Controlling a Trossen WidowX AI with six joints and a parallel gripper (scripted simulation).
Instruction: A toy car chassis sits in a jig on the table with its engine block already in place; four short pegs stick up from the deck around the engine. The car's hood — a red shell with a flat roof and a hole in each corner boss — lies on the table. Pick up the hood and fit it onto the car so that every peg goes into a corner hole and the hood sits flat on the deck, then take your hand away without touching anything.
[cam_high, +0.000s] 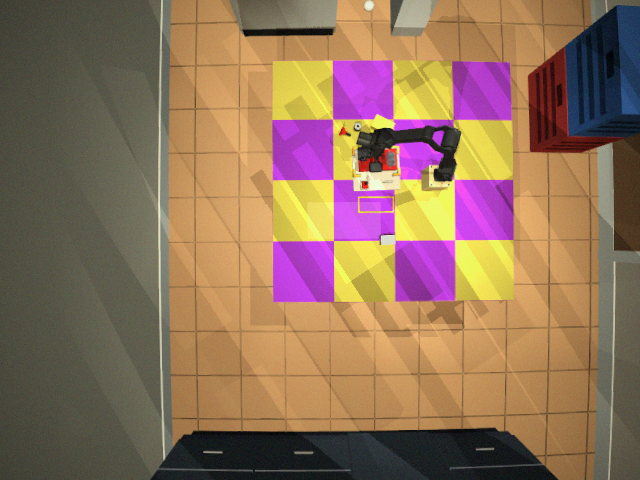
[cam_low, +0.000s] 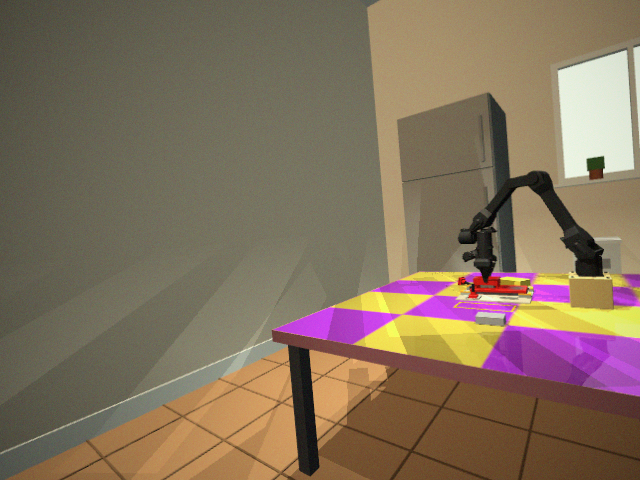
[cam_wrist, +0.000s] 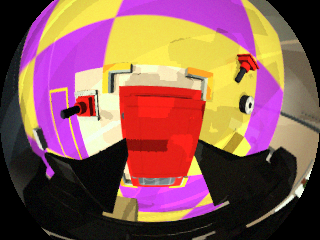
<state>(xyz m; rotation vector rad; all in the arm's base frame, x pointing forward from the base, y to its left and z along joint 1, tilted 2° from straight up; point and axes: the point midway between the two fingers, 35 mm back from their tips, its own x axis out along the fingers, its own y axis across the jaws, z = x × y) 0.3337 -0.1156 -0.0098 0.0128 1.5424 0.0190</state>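
Note:
The red hood (cam_high: 366, 164) (cam_low: 491, 282) (cam_wrist: 160, 125) is gripped by its two long sides between my black fingers. My gripper (cam_high: 370, 155) (cam_low: 485, 275) (cam_wrist: 162, 142) is shut on it and points straight down. The hood is over the car in the beige jig (cam_high: 383, 180) (cam_low: 496, 297) (cam_wrist: 155, 75), and it hides the chassis, the engine and the pegs. Grey and orange corner brackets (cam_wrist: 116, 74) of the jig show past the hood's far end. I cannot tell whether the hood rests on the deck or hangs just above it.
A red part with a black peg (cam_wrist: 82, 107) (cam_high: 364, 183) lies on the jig plate. A small red piece (cam_high: 343, 131) (cam_wrist: 245, 64) and a wheel (cam_high: 357, 126) (cam_wrist: 246, 104) lie beyond the jig. An orange outlined rectangle (cam_high: 375, 196) and a grey block (cam_high: 387, 239) (cam_low: 490, 318) lie nearer the table front. The arm's base box (cam_high: 429, 180) (cam_low: 590, 291) stands to the right.

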